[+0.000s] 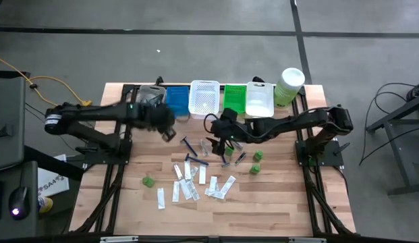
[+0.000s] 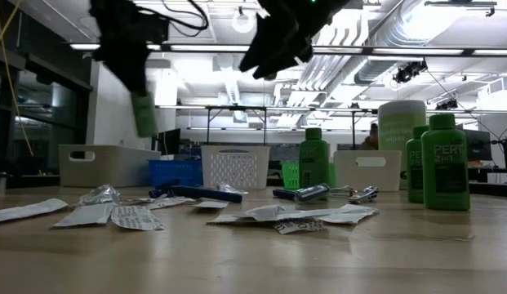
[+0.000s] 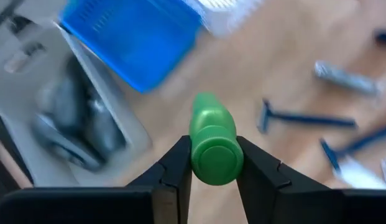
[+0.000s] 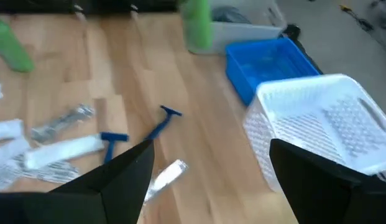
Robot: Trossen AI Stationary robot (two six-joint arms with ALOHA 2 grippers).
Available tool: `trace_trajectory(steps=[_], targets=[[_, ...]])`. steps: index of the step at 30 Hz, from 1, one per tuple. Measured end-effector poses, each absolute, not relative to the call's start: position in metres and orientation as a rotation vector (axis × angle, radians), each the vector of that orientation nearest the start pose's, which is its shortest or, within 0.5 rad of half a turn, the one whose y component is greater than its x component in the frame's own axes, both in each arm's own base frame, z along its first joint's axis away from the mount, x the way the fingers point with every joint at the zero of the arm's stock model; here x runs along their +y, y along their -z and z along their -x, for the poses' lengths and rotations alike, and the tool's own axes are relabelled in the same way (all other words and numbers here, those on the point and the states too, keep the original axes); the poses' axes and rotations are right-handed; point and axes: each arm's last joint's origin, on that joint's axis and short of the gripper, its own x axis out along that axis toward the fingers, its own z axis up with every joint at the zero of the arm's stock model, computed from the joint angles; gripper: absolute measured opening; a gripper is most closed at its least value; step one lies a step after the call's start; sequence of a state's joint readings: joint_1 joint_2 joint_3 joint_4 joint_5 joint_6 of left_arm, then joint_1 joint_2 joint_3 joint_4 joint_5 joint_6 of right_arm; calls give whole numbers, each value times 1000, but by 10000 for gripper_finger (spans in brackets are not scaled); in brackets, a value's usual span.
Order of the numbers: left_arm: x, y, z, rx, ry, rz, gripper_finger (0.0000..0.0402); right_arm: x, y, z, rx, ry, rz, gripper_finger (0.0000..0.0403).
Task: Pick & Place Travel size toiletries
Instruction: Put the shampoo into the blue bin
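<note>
The wooden worktop (image 1: 263,209) carries a row of baskets along its far edge: a clear one (image 3: 68,124), a blue basket (image 1: 176,99), a white basket (image 1: 204,97), a green basket (image 1: 234,98) and another white one (image 1: 259,100), with a pale-green canister (image 1: 288,86) at the right end. The left gripper (image 3: 211,168) hangs above the worktop just in front of the clear and blue baskets, its jaws closed on a small green bottle (image 3: 212,144). In the low view the bottle hangs nearly upright below the jaws, clear of the worktop; in the left wrist view its long axis runs straight out from between the jaws, one round end facing the camera. The right gripper (image 4: 211,168) hovers near the white basket with its jaws spread wide and nothing between them. Below, loose toiletries lie spread over the middle of the worktop: white sachets (image 1: 189,187), blue razors (image 4: 156,128), silvery tubes (image 4: 62,121) and further green bottles (image 1: 148,180).
</note>
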State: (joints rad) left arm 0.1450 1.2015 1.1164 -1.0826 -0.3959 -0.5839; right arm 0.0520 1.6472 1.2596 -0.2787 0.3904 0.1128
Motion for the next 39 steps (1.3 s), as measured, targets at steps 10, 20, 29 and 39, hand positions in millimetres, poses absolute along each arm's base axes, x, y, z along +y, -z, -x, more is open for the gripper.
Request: trace_trajectory(steps=[10,20,29,39], targets=[[142,-305,-195,880,-910,506,92,19,-271,-359,616,416,39,313],[207,-268,-215,902,-1020,605,92,18,-272,-359,609,419,38,313],[233,-247,-238,957,-1142,637,102,18,-272,-359,608,420,36,313],[236,-237,-239,959,-1233,710,98,18,-273,-360,595,413,41,313]])
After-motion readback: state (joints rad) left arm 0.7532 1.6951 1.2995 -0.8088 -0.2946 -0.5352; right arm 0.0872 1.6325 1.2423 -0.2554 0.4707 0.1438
